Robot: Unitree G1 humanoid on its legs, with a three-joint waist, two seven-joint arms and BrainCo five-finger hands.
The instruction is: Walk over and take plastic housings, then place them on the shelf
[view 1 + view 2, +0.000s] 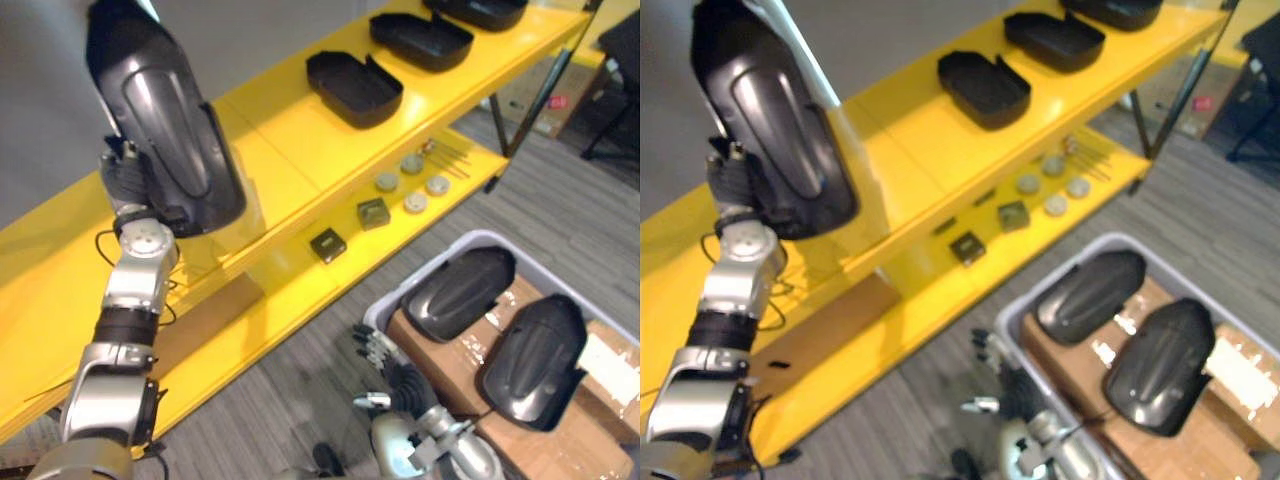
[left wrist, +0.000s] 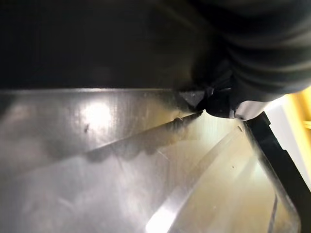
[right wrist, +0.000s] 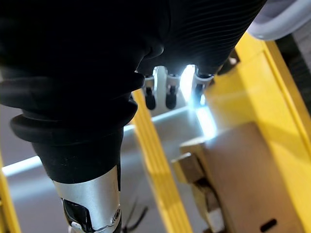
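My left hand (image 1: 122, 178) is raised at the left, curled round the edge of a glossy dark plastic housing (image 1: 165, 120) that stands almost upright above the yellow shelf's upper tier (image 1: 280, 130). The left wrist view looks into the housing's shiny inner face (image 2: 121, 165). Three more housings lie hollow side up along that tier: one (image 1: 353, 88) in the middle, another (image 1: 420, 38) beyond it, and a third (image 1: 480, 10) at the far end. My right hand (image 1: 388, 368) hangs low by the bin with its fingers (image 3: 165, 94) relaxed and nothing in it.
A grey bin (image 1: 478, 236) at the lower right holds two housings (image 1: 458, 292) (image 1: 532, 360) lying on cardboard. The lower tier carries round discs (image 1: 412, 182) and small dark blocks (image 1: 327, 244). A brown box (image 1: 200, 320) sits under the shelf. A black chair (image 1: 620, 90) stands at the far right.
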